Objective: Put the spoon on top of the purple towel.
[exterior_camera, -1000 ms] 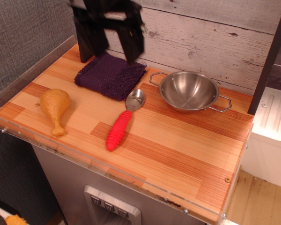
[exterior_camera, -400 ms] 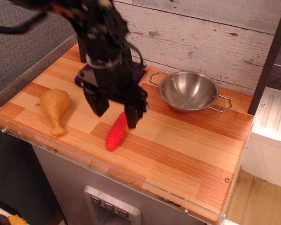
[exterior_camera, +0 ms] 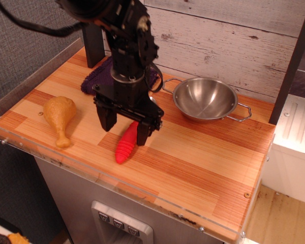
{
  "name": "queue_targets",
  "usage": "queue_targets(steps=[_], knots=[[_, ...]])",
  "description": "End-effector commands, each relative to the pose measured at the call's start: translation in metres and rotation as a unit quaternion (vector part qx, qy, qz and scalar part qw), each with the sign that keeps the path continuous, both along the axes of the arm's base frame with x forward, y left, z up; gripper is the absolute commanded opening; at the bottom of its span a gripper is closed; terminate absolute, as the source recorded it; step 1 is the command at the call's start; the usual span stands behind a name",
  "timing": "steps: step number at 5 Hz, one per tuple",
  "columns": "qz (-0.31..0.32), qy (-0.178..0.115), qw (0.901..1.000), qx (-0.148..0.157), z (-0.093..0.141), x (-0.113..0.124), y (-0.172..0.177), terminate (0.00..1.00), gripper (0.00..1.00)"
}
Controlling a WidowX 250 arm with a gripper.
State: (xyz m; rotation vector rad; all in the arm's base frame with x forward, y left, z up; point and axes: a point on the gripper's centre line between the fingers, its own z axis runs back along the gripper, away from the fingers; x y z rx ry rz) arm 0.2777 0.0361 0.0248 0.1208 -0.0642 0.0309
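Observation:
The spoon's red ribbed handle (exterior_camera: 125, 146) lies on the wooden counter; its silver bowl is mostly hidden behind my gripper. My gripper (exterior_camera: 125, 127) hangs open just over the upper part of the handle, one finger on each side, holding nothing. The purple towel (exterior_camera: 97, 76) lies at the back left, mostly hidden behind my arm; only its left part and a bit by the right of the arm show.
A yellow-brown toy drumstick (exterior_camera: 60, 116) lies at the left front. A two-handled steel bowl (exterior_camera: 206, 98) stands at the back right. A dark post (exterior_camera: 91, 46) stands behind the towel. A clear plastic lip (exterior_camera: 142, 190) runs along the counter's front edge.
My arm has come down from above the towel to the spoon. Since the last frame the open gripper has settled lower and slightly back over the handle. The spoon has not moved.

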Motion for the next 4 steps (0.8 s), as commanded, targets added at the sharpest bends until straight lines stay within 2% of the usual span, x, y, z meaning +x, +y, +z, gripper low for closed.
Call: queue_targets(steps=[1,2,3,4], knots=[[0.036,-0.035,0.9986,-0.017,-0.0029,0.0043,0.0138,0.00,1.00],[0.044,-0.041,0.9979,-0.025,-0.0054,0.0023,0.0141,0.00,0.00],[0.047,-0.054,0.9970,-0.030,-0.0034,0.0022,0.0123,0.00,0.00],[0.041,-0.051,0.9971,-0.039,0.0006,0.0023,0.0128,0.00,0.00]])
